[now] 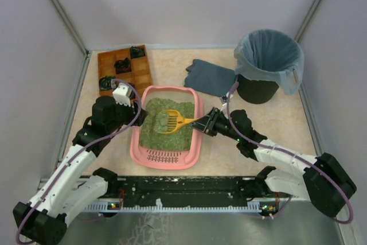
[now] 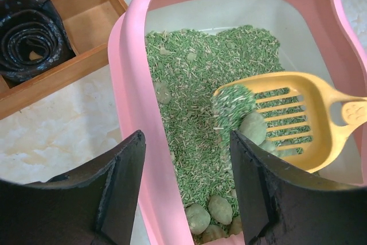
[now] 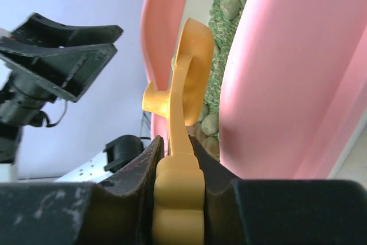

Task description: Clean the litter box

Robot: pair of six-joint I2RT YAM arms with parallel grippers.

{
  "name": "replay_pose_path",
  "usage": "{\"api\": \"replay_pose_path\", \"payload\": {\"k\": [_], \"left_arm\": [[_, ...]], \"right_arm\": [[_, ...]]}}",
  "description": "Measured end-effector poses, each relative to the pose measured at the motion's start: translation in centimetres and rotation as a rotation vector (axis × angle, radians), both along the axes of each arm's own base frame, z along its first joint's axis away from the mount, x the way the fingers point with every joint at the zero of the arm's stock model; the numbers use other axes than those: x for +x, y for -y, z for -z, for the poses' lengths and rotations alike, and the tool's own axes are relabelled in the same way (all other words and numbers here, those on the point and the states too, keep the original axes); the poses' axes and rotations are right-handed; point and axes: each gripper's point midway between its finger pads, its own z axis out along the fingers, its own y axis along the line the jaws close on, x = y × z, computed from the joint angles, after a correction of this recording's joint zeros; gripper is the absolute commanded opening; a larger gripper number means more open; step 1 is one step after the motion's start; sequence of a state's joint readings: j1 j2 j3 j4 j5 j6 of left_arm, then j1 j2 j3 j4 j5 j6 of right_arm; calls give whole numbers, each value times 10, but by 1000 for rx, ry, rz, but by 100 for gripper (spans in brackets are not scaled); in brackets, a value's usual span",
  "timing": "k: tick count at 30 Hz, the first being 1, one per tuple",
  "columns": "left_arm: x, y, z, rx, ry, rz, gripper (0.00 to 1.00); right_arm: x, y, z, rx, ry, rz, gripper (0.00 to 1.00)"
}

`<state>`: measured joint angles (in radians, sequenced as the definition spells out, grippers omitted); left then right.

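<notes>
Beige tabletop [image 1: 172,73]: litter box [image 1: 165,163] rim between parted left tool [image 2: 186,159], seemingly untouched; right tool [image 3: 176,142] clamps scoop [image 1: 170,120].

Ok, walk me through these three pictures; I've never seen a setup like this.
These are two robot arms bolted at the near edge of a table. The wide picture looks down from above and behind them; the other two come from a camera on each wrist. On the table lie a pink litter box with green litter, a wooden tray, a grey cloth and a black bin. The right gripper is shut on the handle of a yellow scoop, which carries litter and a lump over the box. The left gripper is open over the box's rim, holding nothing.
</notes>
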<state>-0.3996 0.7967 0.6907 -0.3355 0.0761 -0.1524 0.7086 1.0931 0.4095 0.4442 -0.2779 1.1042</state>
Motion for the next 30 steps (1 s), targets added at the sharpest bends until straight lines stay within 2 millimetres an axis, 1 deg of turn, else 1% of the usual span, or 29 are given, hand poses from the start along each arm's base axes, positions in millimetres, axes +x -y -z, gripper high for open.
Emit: {"api": "replay_pose_path", "payload": {"k": [3,9,11,12,15,20,24,28,30], "left_arm": [[0,-2,-2,-2,8,-10,68],[1,-4,-4,-2,16,-27,69],[1,-5,-4,-2,17,-29,69],[1,-5,-4,-1,16,-29,69],[1,-5,-3,-1,15,-29,69],[1,-6,-2,3,13,-35,69],[1,-6,-2,4,13,-36,70],[1,-6,-2,4,14,-38,70],[1,-7,-2,4,14,-39,70]], "right_arm": [[0,11,-10,69,9,19,0],[4,38,-40,192,89,95,0],[3,40,-47,217,104,97,0],[2,38,-49,225,109,80,0],[-3,31,-45,235,97,20,0],[0,34,-42,246,62,37,0],[-4,26,-40,263,44,-34,0],[5,42,-39,289,30,44,0],[5,42,-41,287,37,43,0]]}}
